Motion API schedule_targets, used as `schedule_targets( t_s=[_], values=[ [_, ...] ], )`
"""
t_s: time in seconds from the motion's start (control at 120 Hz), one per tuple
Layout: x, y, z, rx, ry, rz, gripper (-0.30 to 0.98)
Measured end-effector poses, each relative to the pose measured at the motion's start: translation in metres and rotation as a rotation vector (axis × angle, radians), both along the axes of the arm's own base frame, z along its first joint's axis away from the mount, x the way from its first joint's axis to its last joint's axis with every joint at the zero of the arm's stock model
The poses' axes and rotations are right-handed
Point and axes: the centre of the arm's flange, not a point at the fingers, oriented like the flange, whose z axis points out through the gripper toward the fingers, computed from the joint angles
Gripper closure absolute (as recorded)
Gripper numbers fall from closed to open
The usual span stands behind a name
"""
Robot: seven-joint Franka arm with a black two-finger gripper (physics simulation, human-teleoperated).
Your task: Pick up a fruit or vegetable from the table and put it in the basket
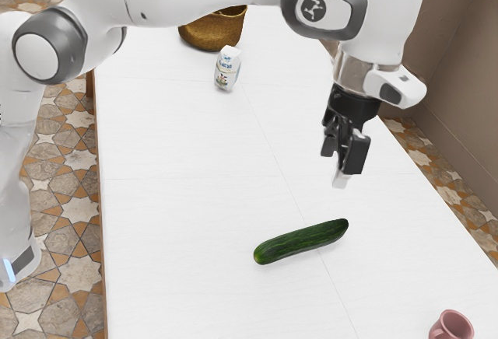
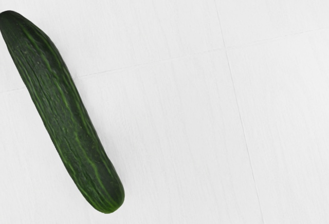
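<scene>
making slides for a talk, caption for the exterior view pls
Pincer above a white table, where a cucumber, a pink mug, a carton and a woven basket rest.

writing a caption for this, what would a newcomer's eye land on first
Probably the dark green cucumber, lying alone on the white table. Next, the black gripper hanging above the tabletop, then the brown basket at the table's far end.

Glossy white rounded arm with dark grey joint rings, silvery wrist band and black gripper (image 1: pixel 340 169).
</scene>
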Motion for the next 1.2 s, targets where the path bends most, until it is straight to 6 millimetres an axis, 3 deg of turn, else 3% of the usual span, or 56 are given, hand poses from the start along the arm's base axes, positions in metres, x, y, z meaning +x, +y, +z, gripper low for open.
schedule_targets(
  t_s=[0.083, 0.142, 0.25, 0.333, 0.433, 0.525, 0.85, 1.2],
  values=[
    [0.013, -0.018, -0.039, 0.048, 0.050, 0.040, 0.00],
    [0.021, -0.019, -0.064, 0.081, 0.083, 0.091, 0.00],
    [0.035, -0.002, -0.101, 0.142, 0.134, 0.215, 0.00],
    [0.037, 0.012, -0.132, 0.174, 0.161, 0.292, 0.00],
    [0.036, 0.029, -0.155, 0.174, 0.163, 0.365, 0.00],
    [0.037, 0.041, -0.163, 0.142, 0.154, 0.421, 0.00],
    [0.035, 0.034, -0.209, 0.083, 0.151, 0.496, 0.00],
    [0.038, 0.033, -0.220, 0.062, 0.120, 0.536, 0.00]
  ],
)
